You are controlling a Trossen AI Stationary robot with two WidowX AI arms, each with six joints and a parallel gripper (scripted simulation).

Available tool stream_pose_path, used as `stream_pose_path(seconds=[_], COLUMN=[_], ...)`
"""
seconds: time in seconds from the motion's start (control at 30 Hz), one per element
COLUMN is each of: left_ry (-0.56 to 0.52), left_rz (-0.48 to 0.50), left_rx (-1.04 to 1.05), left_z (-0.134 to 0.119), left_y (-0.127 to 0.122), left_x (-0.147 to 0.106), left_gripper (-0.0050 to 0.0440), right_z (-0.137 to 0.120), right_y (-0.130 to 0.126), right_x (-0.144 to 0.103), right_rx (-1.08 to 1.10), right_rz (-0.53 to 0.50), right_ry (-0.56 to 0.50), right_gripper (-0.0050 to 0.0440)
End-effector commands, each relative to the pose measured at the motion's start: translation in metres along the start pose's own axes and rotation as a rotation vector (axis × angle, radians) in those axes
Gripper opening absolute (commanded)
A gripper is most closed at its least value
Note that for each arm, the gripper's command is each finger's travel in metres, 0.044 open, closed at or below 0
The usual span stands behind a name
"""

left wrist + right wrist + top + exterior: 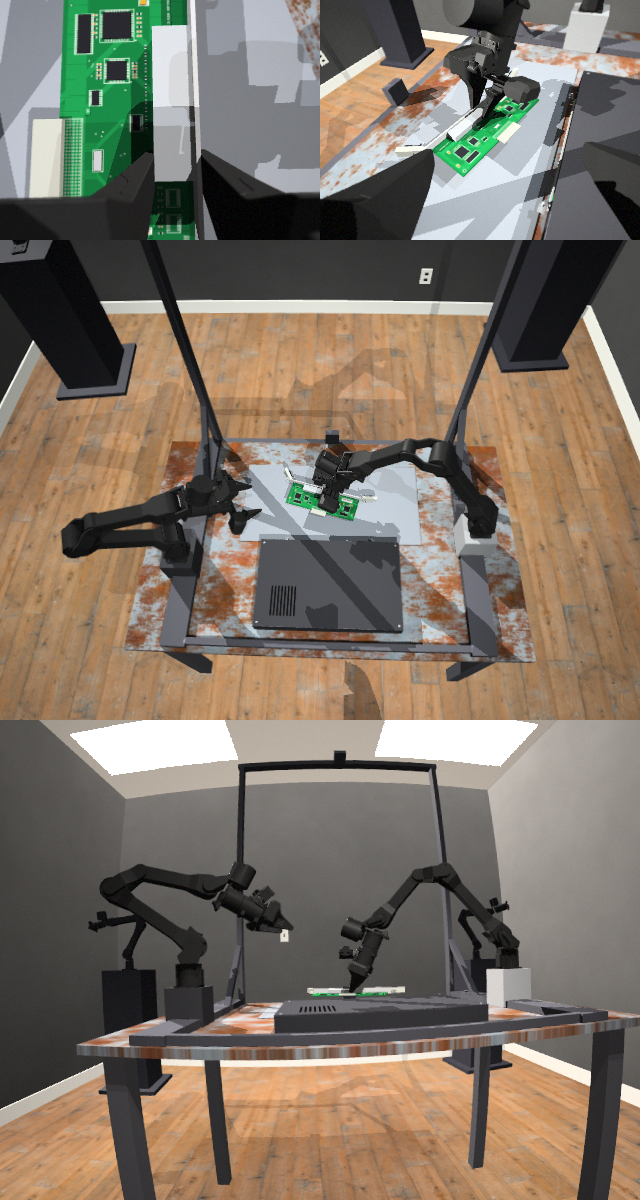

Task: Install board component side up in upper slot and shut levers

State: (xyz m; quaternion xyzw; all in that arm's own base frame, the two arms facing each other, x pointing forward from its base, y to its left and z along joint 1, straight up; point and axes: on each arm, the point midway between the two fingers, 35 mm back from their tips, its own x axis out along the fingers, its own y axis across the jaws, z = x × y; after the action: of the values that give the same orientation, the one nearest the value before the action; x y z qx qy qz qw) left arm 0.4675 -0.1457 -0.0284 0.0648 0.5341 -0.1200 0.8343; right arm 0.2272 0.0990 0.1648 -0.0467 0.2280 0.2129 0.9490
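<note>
The green board (317, 499) is held component side up just above a pale grey mat (395, 511), behind the dark enclosure (328, 583). A white lever shows at each end of its panel (286, 470) (366, 496). My left gripper (327, 504) points down onto the board. In the left wrist view its fingers press on the white block and panel edge (172, 125) of the board. My right gripper (250, 499) is open and empty, held high and apart from the board, which shows in the right wrist view (487, 137). The enclosure's slot is hidden.
The enclosure (379, 1014) stands flat near the bench's front edge. Dark frame rails (330, 645) run along the front and sides of the bench. Gantry posts (206, 410) rise at the back corners. A small dark cube (331, 436) sits at the back edge.
</note>
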Motion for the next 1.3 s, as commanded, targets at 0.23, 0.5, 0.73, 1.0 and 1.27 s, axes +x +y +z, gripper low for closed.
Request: stream_pose_path(seconds=[0.23, 0.5, 0.73, 1.0, 1.27], left_ry=[-0.053, -0.053, -0.053, -0.060, -0.060], left_rz=[0.128, 0.131, 0.128, 0.128, 0.130], left_rx=[-0.235, -0.243, -0.238, -0.237, -0.238], left_z=[-0.009, -0.012, -0.015, -0.012, -0.012], left_y=[0.029, 0.033, 0.047, 0.047, 0.048], left_x=[-0.024, -0.024, -0.026, -0.027, -0.027], left_gripper=[0.0082, 0.0082, 0.0082, 0.0082, 0.0082], right_z=[-0.026, -0.052, -0.077, -0.093, -0.096], right_y=[0.026, 0.042, 0.056, 0.066, 0.076], right_x=[0.010, 0.011, 0.005, -0.006, -0.016], right_rx=[0.261, 0.383, 0.463, 0.478, 0.460], right_rz=[-0.037, -0.139, -0.315, -0.513, -0.645], right_ry=[0.246, 0.405, 0.516, 0.517, 0.418], right_gripper=[0.0400, 0.0400, 0.0400, 0.0400, 0.0400])
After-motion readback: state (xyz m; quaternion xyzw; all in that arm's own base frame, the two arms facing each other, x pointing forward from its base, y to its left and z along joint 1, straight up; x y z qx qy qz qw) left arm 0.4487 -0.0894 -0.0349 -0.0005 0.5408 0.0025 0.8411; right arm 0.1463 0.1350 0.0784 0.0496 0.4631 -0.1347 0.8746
